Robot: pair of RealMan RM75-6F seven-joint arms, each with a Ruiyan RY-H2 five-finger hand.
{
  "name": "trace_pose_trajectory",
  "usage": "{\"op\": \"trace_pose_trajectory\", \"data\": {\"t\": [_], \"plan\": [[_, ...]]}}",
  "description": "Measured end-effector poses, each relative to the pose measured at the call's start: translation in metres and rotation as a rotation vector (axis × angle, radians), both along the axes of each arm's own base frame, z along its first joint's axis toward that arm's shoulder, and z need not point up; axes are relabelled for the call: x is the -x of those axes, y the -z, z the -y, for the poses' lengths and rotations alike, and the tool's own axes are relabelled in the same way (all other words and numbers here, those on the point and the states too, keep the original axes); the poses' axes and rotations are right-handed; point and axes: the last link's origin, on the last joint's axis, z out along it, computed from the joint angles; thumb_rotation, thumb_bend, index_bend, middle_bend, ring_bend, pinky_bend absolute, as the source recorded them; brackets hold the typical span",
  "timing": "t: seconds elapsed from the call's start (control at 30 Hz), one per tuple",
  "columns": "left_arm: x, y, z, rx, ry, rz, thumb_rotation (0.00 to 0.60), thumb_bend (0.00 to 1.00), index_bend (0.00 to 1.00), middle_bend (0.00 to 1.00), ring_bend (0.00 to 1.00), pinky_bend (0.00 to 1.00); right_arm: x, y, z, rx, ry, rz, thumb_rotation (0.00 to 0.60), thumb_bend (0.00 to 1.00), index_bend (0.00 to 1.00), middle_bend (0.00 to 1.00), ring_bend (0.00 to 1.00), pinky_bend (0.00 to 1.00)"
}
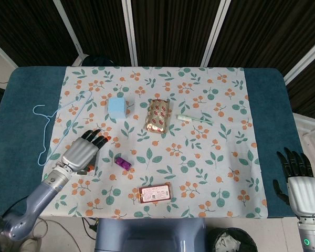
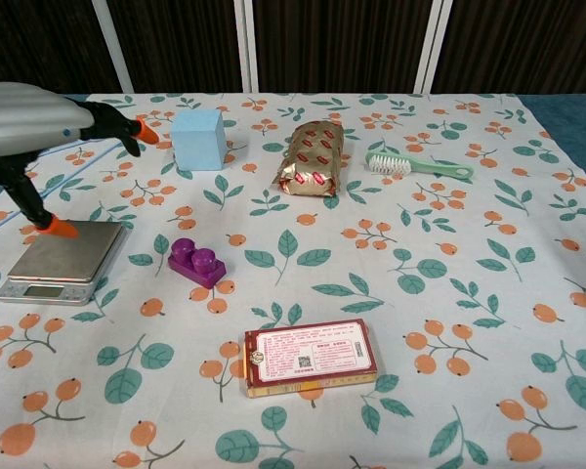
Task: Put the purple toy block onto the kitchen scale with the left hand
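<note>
The purple toy block lies on the floral cloth, just right of the kitchen scale. My left hand hovers above the scale with fingers spread, holding nothing; in the head view it covers most of the scale. It sits left of the block, not touching it. My right hand rests open off the table's right front corner, far from the block.
A light blue cube, a gold packet and a green toothbrush lie further back. A red box sits near the front edge. A blue hanger lies at the left.
</note>
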Motion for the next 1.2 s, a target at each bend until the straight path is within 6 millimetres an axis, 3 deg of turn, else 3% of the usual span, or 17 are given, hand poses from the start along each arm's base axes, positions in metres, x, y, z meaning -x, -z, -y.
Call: {"op": "trace_pose_trajectory", "data": {"t": [0.27, 0.57, 1.2], "plan": [[-0.023, 0.048, 0.002, 0.058, 0.044, -0.031, 0.600, 0.10, 0.15, 0.21, 0.03, 0.14, 0.001, 0.000, 0.000, -0.001, 0.004, -0.002, 0.600, 0.48, 0.07, 0.03, 0.05, 0.00], [-0.040, 0.081, 0.000, 0.073, 0.077, -0.052, 0.600, 0.13, 0.27, 0.27, 0.04, 0.16, 0.003, -0.003, 0.000, 0.010, 0.007, 0.005, 0.600, 0.48, 0.07, 0.03, 0.05, 0.00], [-0.041, 0.103, -0.001, 0.057, 0.086, -0.060, 0.600, 0.18, 0.41, 0.42, 0.13, 0.23, 0.007, -0.005, 0.002, 0.013, 0.017, 0.012, 0.600, 0.48, 0.07, 0.04, 0.05, 0.00]]}}
